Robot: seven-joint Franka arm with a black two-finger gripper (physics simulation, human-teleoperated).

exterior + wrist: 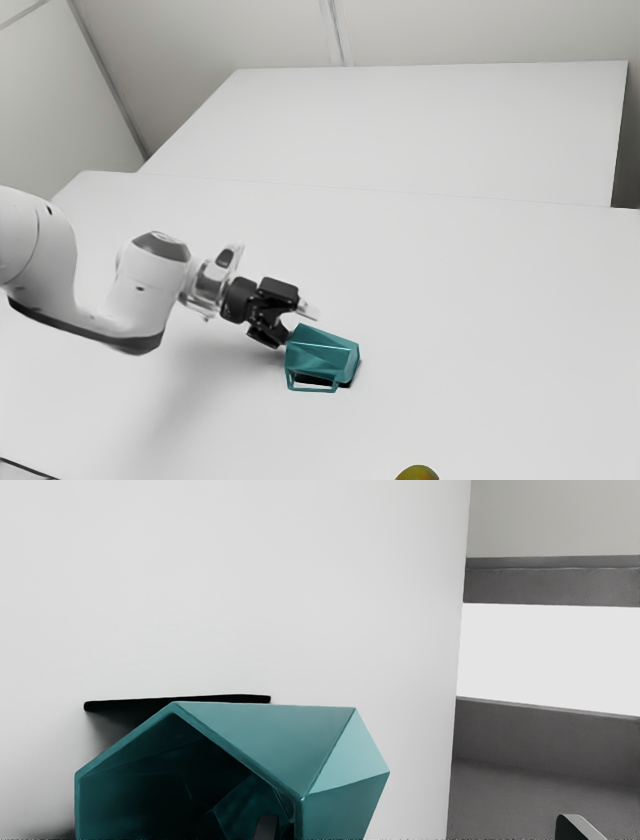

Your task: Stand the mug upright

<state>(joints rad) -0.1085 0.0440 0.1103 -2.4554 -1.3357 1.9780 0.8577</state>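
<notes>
The teal mug (325, 352) lay on its side on the white table (480, 300), well in from the table's far edge as the exterior view had it. Its mouth faced the gripper (296, 327) and its handle (313, 390) was on the side toward the exterior camera. The gripper's fingers were spread, with nothing pinched between them: one was at the mug's mouth, perhaps just inside the rim, though the overlap made that hard to judge, and the other stood well apart, outside the mug. A black strip (250, 698) showed beside the mug. A yellow-green rounded thing (417, 473) sat nearer the exterior camera than the mug, toward the exterior view's right
</notes>
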